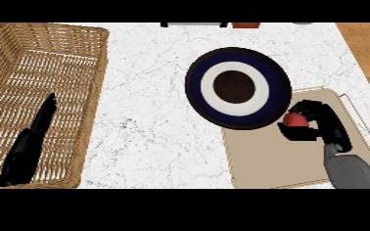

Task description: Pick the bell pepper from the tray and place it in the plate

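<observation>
White marble with fine grey veins covers the desk [145,122], and a strip of wood shows at its upper right corner. On the left stands a large wicker basket [69,49], woven in tan, its walls running down the whole left side of the view. The left hand [33,137] shows over the basket's floor, black, with its fingers straight and pointing up and away; it holds nothing.

Near the middle right lies the plate [239,58], round with a dark navy rim, a white ring inside that and a dark brown centre. Its lower right edge overlaps the upper left corner of the tray [267,161], a flat beige board with a thin raised rim that reaches down to the view's lower edge.

The right hand [321,122] comes in from the lower right on its grey forearm [350,171] and sits over the tray's upper part, just beside the plate's rim. Its black fingers and thumb curl round the bell pepper [293,120], a small red thing of which only the left side shows between them. The pepper is above the tray, close to the plate's right edge but not over the plate. Whether it touches the tray cannot be told.

At the far edge, a red object [245,25] and a grey one [194,24] are cut off by the view's top.
</observation>
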You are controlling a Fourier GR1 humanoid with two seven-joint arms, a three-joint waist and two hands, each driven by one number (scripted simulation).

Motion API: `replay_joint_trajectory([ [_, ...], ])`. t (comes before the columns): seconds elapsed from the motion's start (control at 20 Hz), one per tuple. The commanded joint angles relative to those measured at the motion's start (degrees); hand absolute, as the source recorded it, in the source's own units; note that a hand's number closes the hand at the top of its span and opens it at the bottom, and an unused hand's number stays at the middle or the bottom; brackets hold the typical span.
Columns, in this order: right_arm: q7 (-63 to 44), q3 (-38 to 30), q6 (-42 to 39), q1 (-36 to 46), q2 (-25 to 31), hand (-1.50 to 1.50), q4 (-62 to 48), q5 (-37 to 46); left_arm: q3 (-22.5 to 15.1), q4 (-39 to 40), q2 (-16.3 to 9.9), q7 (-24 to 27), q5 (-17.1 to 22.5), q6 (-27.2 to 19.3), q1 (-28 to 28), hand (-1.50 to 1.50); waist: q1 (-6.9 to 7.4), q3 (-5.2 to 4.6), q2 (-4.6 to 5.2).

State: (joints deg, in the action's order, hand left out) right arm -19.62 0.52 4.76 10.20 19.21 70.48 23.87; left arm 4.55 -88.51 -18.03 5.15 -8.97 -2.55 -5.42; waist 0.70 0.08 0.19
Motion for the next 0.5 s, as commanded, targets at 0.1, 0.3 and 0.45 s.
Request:
replay_joint_trajectory([
  [0.1, 12.8, 7.0, -19.2, 7.6, 11.7, 1.5, -6.1, 1.3, -3.0, -0.2, 0.2, 1.3, -0.6, 1.8, 2.0, 0.0, 6.07, 0.25, 2.52],
  [0.3, 21.9, 8.2, -26.6, 12.5, 18.4, 1.5, -10.0, 1.9, -3.5, -1.0, 0.0, 1.1, -0.2, 1.8, 3.8, 0.0, 8.4, 0.47, 3.28],
  [0.45, 31.0, 6.4, -26.7, 16.5, 22.5, 1.5, -14.5, 2.4, -4.8, -0.5, 1.0, 0.6, -0.8, 1.0, 4.5, 0.0, 7.34, 0.59, 3.12],
])
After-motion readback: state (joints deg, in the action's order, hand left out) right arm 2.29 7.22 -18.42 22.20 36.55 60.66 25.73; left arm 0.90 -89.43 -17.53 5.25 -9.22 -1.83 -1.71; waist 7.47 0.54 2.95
